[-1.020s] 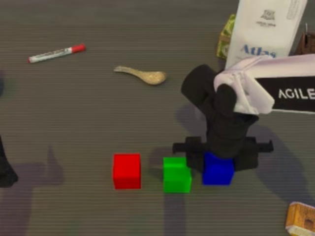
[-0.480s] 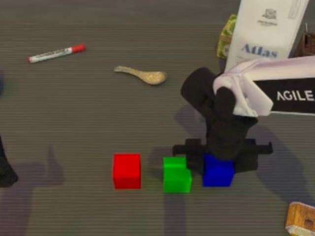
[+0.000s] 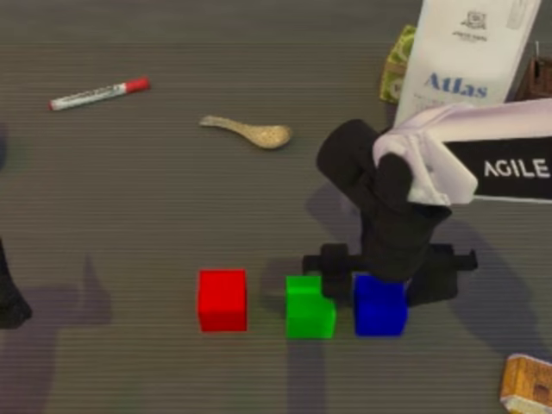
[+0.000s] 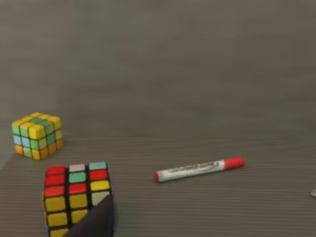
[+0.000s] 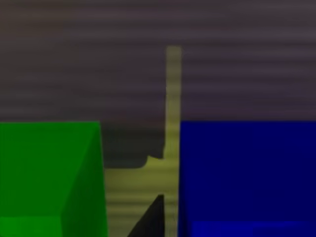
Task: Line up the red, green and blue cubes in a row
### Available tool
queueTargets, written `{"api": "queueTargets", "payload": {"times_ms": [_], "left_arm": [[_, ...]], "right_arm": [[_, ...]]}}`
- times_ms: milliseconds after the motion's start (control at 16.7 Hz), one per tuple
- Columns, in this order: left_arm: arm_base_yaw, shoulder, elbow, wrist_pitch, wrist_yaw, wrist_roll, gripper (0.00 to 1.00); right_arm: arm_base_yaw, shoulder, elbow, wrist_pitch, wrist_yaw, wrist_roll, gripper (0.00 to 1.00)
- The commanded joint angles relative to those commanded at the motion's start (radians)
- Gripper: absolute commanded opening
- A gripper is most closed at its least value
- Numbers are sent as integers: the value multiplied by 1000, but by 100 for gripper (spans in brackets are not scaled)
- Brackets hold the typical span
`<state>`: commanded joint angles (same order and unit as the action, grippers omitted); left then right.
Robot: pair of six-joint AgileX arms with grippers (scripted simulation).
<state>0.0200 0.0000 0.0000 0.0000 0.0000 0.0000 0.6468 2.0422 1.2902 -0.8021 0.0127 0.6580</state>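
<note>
The red cube [image 3: 222, 299], the green cube [image 3: 310, 306] and the blue cube [image 3: 379, 304] stand in a left-to-right row near the table's front. My right gripper [image 3: 385, 278] hangs over the blue cube's far side, open, with its fingers astride the cube. In the right wrist view one dark finger [image 5: 150, 219] sits in the gap between the green cube [image 5: 49, 177] and the blue cube [image 5: 247, 177], a thin strip of table separating it from the blue face. My left gripper [image 3: 9, 297] is parked at the left edge.
A red-capped marker [image 3: 99, 93] and a spoon [image 3: 250, 131] lie at the back left. The white Atlas bag [image 3: 466, 52] and a small box [image 3: 395, 73] stand at the back right, an orange box [image 3: 528, 384] at the front right. Two puzzle cubes [image 4: 76, 197] show in the left wrist view.
The right gripper's fingers have spread apart from the blue cube, and more of the cube now shows below the wrist. The red and green cubes have not moved.
</note>
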Motion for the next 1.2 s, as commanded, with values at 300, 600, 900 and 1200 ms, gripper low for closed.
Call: {"api": "queueTargets", "payload": {"times_ms": [300, 600, 900, 1200], "left_arm": [[0, 0, 0, 0, 0, 0, 100], [0, 0, 0, 0, 0, 0, 100], [0, 0, 0, 0, 0, 0, 100], [0, 0, 0, 0, 0, 0, 100]], "right_arm": [[0, 0, 0, 0, 0, 0, 100], [-2, -1, 0, 0, 0, 0, 100], [7, -41, 66, -119, -5, -2, 100], [9, -105, 147, -252, -1, -1, 100]]}}
